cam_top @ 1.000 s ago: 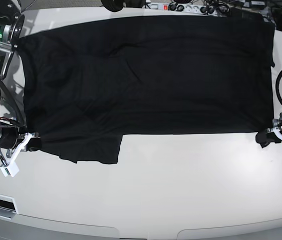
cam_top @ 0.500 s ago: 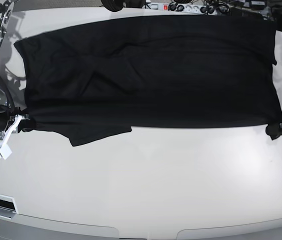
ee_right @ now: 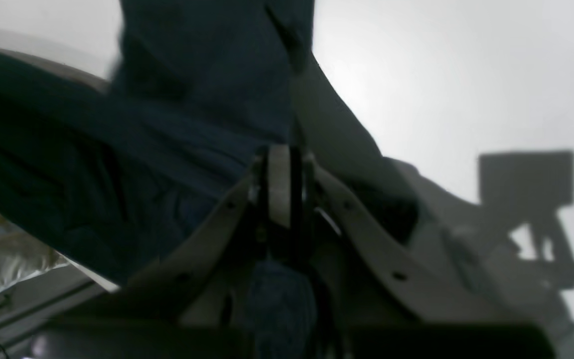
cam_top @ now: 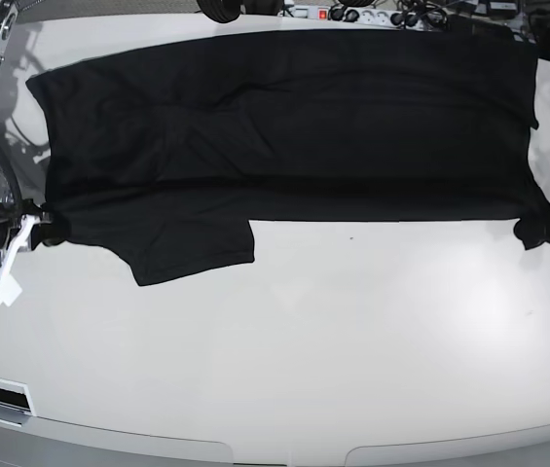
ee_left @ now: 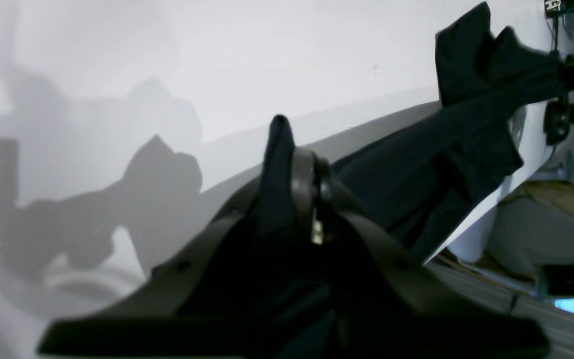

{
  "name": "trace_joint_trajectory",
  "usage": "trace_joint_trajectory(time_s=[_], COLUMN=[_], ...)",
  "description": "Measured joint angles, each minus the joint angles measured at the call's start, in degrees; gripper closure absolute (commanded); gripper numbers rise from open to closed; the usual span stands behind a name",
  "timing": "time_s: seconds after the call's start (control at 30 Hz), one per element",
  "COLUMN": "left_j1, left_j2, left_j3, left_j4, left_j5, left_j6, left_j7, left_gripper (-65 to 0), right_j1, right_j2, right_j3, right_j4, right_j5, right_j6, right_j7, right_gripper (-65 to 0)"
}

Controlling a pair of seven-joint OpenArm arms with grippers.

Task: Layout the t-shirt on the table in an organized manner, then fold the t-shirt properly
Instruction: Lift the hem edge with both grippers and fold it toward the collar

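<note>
t-shirt [cam_top: 294, 126] across table's [cam_top: 352, 341] far half

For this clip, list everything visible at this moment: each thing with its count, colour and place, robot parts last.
t-shirt: one, black, spread across the far half of the table, one sleeve hanging toward the near side at base-view left.
table: one, glossy white, fills most of the base view.
power strip: one, pale with a red switch, past the table's far edge.
cables: several, black, beside the power strip.
right gripper: one, white fingers, base-view left edge, shut on the t-shirt's corner.
left gripper: one, dark, base-view right edge, shut on the opposite corner.
</note>
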Motion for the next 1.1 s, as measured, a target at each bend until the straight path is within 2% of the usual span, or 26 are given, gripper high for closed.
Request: trace_joint_trajectory(time_s=[0.17,0.27,0.37,0.47,0.73,0.87,0.97,1.1], left_j1=[3.63,3.76,4.13,5.20,9.18,13.99,14.01,14.58], left_j2=[-0.13,-1.27,-3.39,-3.87,-3.65,-3.39,-3.34,-3.43], left_j3=[0.00,0.00,0.00,0.00,0.00,0.02,0.02,0.00], left_j4=[0.02,1.11,2.32,2.43,2.64,2.51,2.49,2.71], left_j5=[-0.72,-1.18,-4.46,-7.85,-8.79,-8.17,-8.22,-3.06], left_j6=[0.02,0.04,0.04,0.04,0.02,0.02,0.04,0.02], left_j7=[1.51,1.49,1.77,4.02,3.34,4.22,4.00,0.90], left_gripper=[0.0,0.0,0.0,0.0,0.0,0.0,0.0,0.0], right_j1=[-2.56,-2.12,-2.16,-2.14,-2.71,-4.44,-4.50,-5.44], right_j2=[0.28,2.23,3.78,3.89,3.89,3.69,3.72,3.74], right_j3=[0.00,-0.15,-0.15,-0.15,-0.15,-0.15,-0.17,-0.35], right_j4=[-0.02,-0.02,-0.02,-0.02,-0.02,-0.02,-0.02,-0.02], right_j5=[-0.44,0.57,1.07,1.07,1.07,1.05,1.03,1.57], right_j6=[0.00,0.00,0.00,0.00,0.00,0.00,0.00,0.02], right_j7=[-0.42,0.02,0.15,0.15,0.04,0.00,0.07,0.59], right_gripper=[0.0,0.0,0.0,0.0,0.0,0.0,0.0,0.0])
